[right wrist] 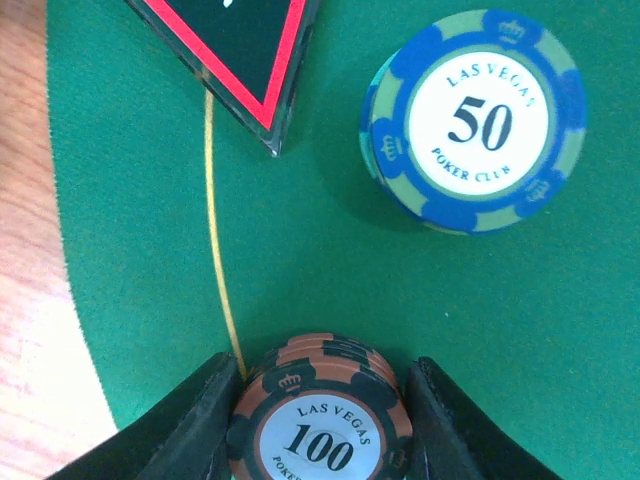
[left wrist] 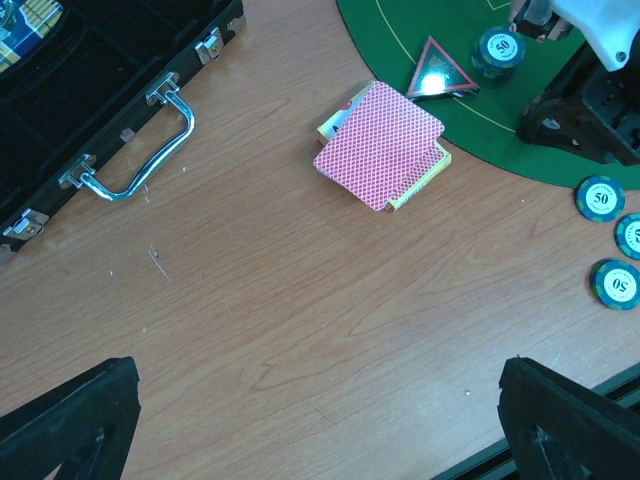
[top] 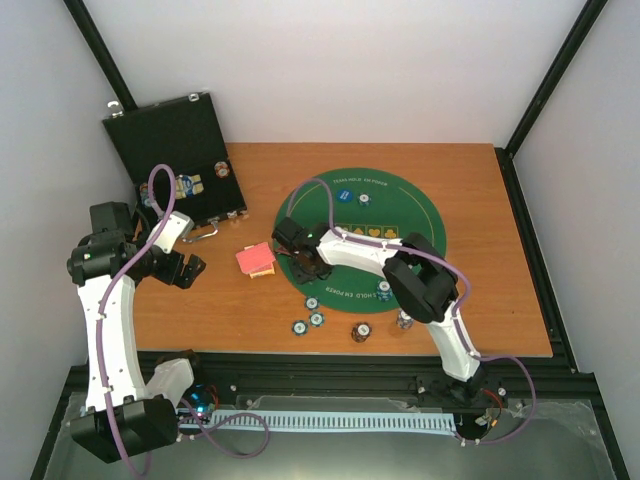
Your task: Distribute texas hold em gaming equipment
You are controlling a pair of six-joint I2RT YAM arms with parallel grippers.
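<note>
Gripping a short stack of brown 100 chips (right wrist: 320, 430), the right pincer (right wrist: 322, 385) has a finger pressed to each side of it, low over the green mat (right wrist: 350, 280) near its rim; whether the stack touches the felt I cannot tell. Ahead of this pincer and to the right lie blue 50 chips (right wrist: 470, 120), well clear of the fingers. Ahead and to the left sits the tip of the triangle (right wrist: 235, 45), with a gold line (right wrist: 212, 220) running from it back to the left finger. The left pincer (left wrist: 320, 420) stands wide apart and holds nothing, above bare table (left wrist: 280, 320). Ahead of it, a little right, the cards (left wrist: 382, 145) lie in a red-backed pile on the wood, just beside the mat. Far to its right three more chips (left wrist: 628, 235) lie on the wood, and ahead to its left is the case (left wrist: 90, 90), open
</note>
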